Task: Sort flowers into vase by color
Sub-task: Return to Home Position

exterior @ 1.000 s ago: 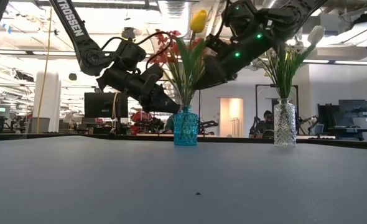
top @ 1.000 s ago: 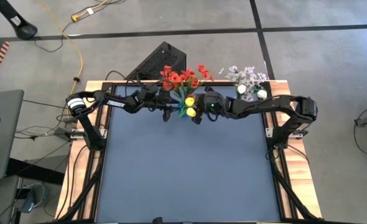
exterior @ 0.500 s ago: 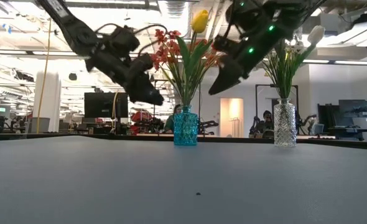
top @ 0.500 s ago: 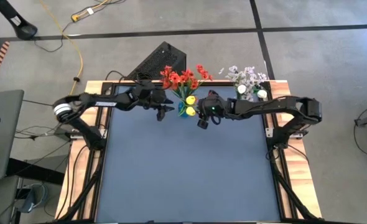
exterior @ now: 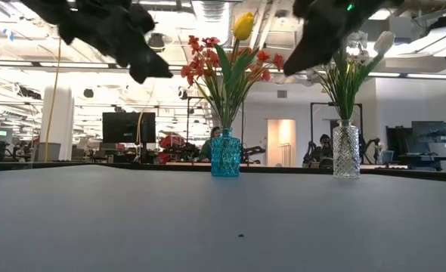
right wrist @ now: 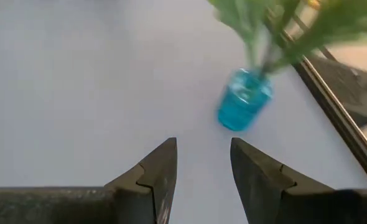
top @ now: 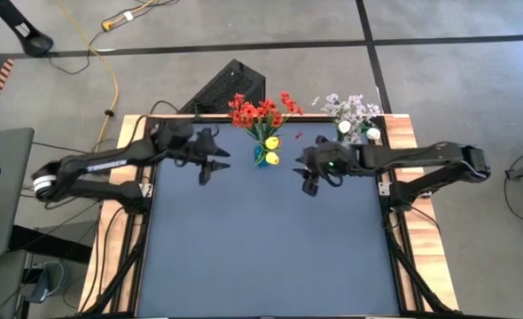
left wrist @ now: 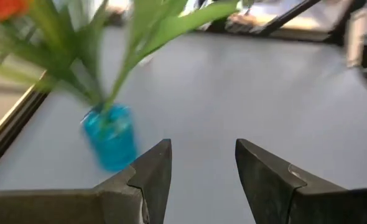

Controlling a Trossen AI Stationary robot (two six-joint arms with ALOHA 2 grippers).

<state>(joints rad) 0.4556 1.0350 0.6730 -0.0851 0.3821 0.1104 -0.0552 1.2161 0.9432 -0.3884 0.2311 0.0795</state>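
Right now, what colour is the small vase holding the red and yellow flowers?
Turquoise blue glass vase; clearest in low view.

The left arm (top: 111, 164) and right arm (top: 412, 158) stretch inward from opposite sides, both raised. The left gripper (left wrist: 202, 148) has its fingers parted and empty; the right gripper (right wrist: 202, 144) is likewise spread, gripping nothing
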